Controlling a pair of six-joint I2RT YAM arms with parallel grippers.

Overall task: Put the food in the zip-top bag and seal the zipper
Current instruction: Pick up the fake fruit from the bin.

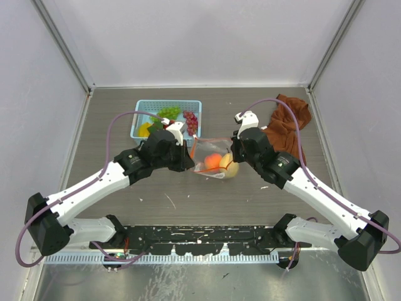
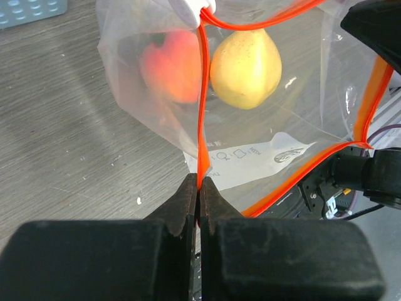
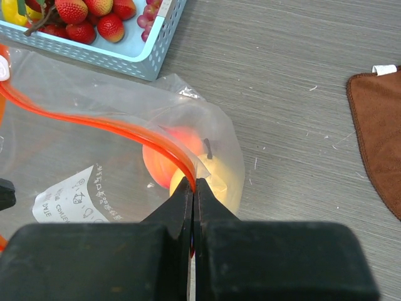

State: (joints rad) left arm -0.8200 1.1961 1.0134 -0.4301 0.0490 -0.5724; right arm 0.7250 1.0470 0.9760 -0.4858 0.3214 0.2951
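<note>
The clear zip-top bag [image 1: 213,157] hangs between my two grippers above the table. Inside it are an orange-red peach [image 1: 213,161] and a yellow pear [image 1: 227,167]; they also show in the left wrist view [image 2: 170,66] [image 2: 245,68]. My left gripper [image 2: 199,182] is shut on the red-orange zipper [image 2: 202,106] at one end of the mouth. My right gripper [image 3: 193,182] is shut on the zipper [image 3: 125,128] at the other end. The mouth gapes open between them. Strawberries [image 3: 75,12], purple grapes [image 1: 190,119], green grapes [image 1: 169,112] and a yellow piece [image 1: 145,130] lie in the basket.
The light-blue perforated basket [image 1: 139,110] stands just behind the bag. A rust-brown cloth [image 1: 289,125] lies at the back right, also at the right edge of the right wrist view [image 3: 379,138]. Grey walls close the table on three sides.
</note>
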